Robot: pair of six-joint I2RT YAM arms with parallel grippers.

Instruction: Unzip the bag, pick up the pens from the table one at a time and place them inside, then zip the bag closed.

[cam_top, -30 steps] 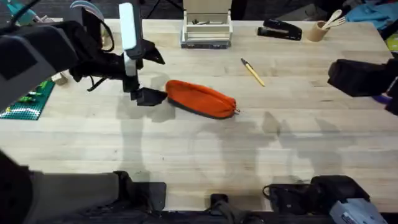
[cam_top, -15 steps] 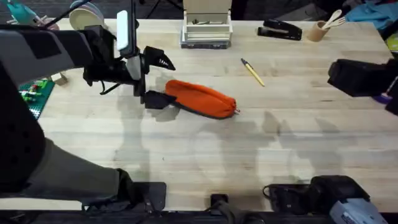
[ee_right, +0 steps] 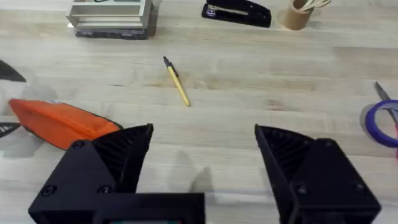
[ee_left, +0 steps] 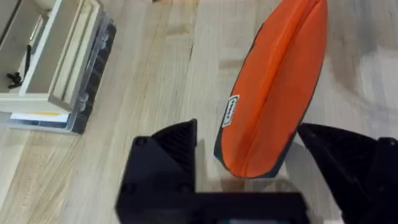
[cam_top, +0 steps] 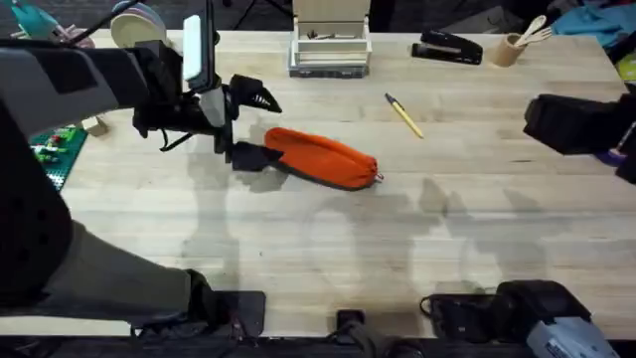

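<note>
On table point(cam_top: 298, 229), mid-left: lying zipped and slanted, orange bag point(cam_top: 323, 157), left end sitting between wide-spread fingers of left gripper point(cam_top: 250, 157).
Straddling that bag end without clamping, per left wrist view point(ee_left: 273, 93). Hovering at right edge, right gripper point(ee_right: 202, 162) gaping wide, holding nothing. Resting apart beyond bag, yellow pen point(cam_top: 404, 115), near stapler point(cam_top: 447, 47) and tan cup point(cam_top: 507, 50).

Probably an office-like lab — stapler point(cam_top: 447, 47), desk tray point(cam_top: 330, 45), plank table point(cam_top: 328, 239).
</note>
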